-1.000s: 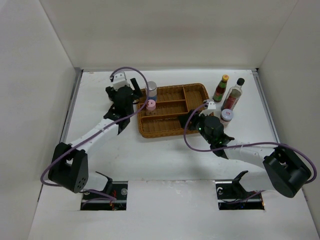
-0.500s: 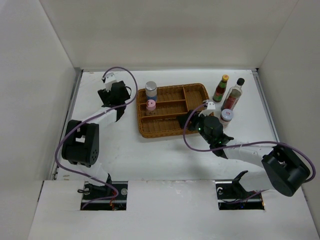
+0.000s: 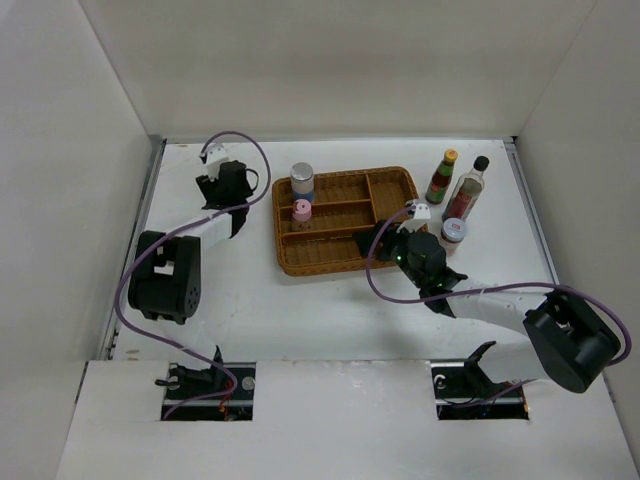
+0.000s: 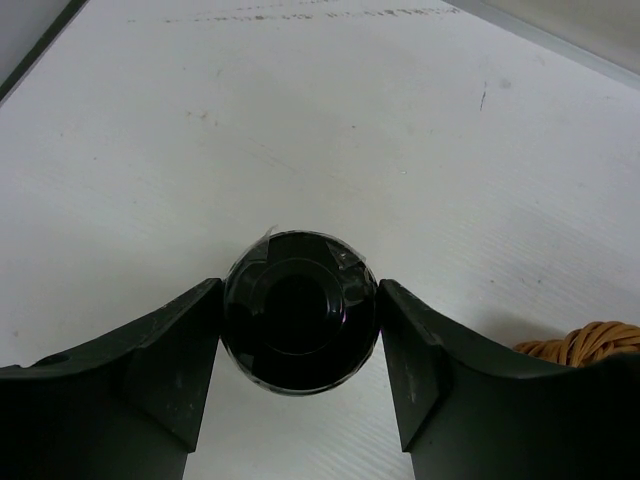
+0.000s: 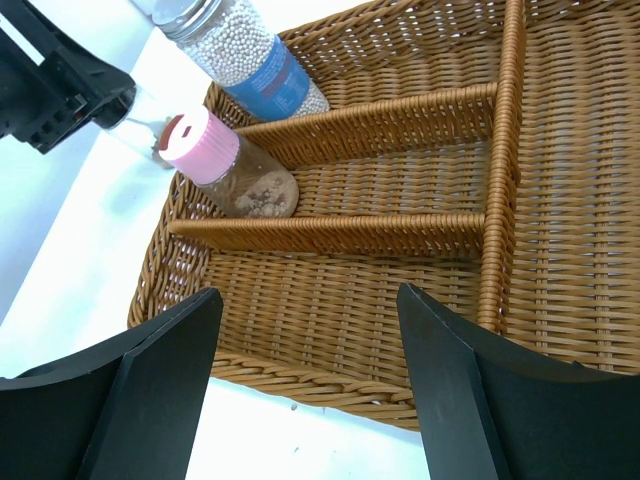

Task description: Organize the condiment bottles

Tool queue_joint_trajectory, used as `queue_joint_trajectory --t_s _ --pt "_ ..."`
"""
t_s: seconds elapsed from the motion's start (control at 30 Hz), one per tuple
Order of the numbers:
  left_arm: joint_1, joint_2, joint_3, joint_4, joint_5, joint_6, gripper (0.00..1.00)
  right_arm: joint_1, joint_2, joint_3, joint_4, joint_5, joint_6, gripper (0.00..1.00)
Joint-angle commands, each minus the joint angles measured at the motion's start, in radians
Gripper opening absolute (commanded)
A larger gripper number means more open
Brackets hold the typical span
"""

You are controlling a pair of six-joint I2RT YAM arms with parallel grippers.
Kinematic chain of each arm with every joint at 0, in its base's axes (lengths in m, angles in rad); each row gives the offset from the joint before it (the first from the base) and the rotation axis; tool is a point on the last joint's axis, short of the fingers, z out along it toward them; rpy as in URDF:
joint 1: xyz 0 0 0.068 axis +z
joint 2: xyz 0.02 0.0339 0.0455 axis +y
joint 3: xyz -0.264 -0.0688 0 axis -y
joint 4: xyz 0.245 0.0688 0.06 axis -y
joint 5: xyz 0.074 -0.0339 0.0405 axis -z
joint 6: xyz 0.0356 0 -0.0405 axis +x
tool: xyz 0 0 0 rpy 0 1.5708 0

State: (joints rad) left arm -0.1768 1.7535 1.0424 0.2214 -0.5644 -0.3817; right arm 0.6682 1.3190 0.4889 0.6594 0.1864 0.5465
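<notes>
Since the earlier frame, my left claw [image 4: 300, 290] has withdrawn from the wicker tray [image 3: 320, 268] toward the worktop's [image 3: 300, 320] far-left corner. It now grips the black-capped bottle [image 4: 300, 312], centred between both fingers. My right claw [image 5: 308, 295] stands open above the tray.

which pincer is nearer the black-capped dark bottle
Left. The left pincer straddles the black-capped dark bottle; the right pincer is across the wicker tray from it.

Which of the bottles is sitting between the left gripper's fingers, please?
The black-capped bottle, upright on the table left of the tray; no other bottle stands on that side.
</notes>
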Motion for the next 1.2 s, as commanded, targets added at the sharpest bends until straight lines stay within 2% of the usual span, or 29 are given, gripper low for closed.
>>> queue_joint_trajectory --t_s 0.0,0.13,0.33,0.5,0.7,0.83,1.17 --pt "0.003 -0.104 -0.062 0.028 0.008 -0.017 0.36 -0.002 -0.001 0.019 0.049 -0.010 -0.007 0.77" --pt "-0.045 -0.302 -0.152 0.030 0.008 -0.022 0.34 -0.002 -0.003 0.019 0.049 -0.010 -0.007 0.77" --pt "-0.221 -0.629 -0.326 -0.014 -0.046 -0.028 0.34 -0.003 -0.015 0.013 0.049 -0.004 -0.007 0.76" --pt "-0.390 -0.747 -0.358 -0.120 -0.064 -0.045 0.34 -0.005 -0.018 0.013 0.049 -0.004 -0.007 0.76" --pt "-0.534 -0.720 -0.335 -0.145 -0.074 -0.091 0.34 -0.017 -0.020 0.007 0.049 0.001 -0.011 0.76" --pt "-0.588 -0.671 -0.335 -0.120 -0.077 -0.097 0.34 -0.026 -0.030 0.000 0.049 0.008 -0.011 0.76" --pt "-0.635 -0.476 -0.354 -0.016 -0.039 -0.106 0.36 -0.038 -0.058 -0.013 0.049 0.025 -0.017 0.75"
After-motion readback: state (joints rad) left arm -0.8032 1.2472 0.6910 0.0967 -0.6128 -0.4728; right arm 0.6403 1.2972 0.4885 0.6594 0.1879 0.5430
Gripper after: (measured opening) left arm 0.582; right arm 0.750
